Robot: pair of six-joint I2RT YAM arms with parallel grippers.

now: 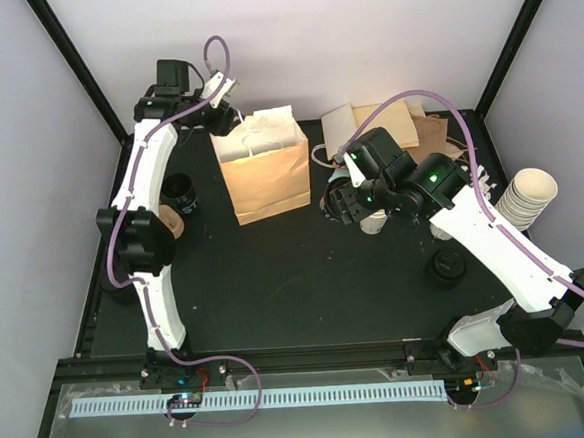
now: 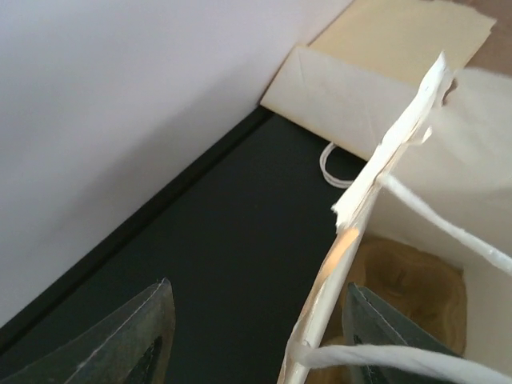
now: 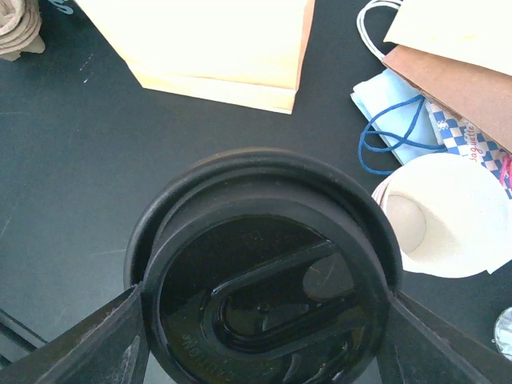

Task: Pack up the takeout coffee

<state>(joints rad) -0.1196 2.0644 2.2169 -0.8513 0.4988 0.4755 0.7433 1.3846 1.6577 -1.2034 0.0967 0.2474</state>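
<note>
Right fingers (image 3: 80, 344) are clamping the black-lidded cream paper cup (image 3: 264, 272) while left fingers (image 2: 120, 344), apart, are straddling the brown paper bag (image 1: 264, 171) rim, and I'm holding the cup to the right of the bag.

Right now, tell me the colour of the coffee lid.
The lid is black, clearest in the right wrist view.

Red script lettering stands on the blue-and-white checkered paper wrapper (image 3: 474, 142) at 3 o'clock in the right wrist view; it is cut off and only partly legible. Embossed lettering follows the rim of the black round plastic lid (image 3: 264, 280) at 7 o'clock; it is too faint to read.
</note>
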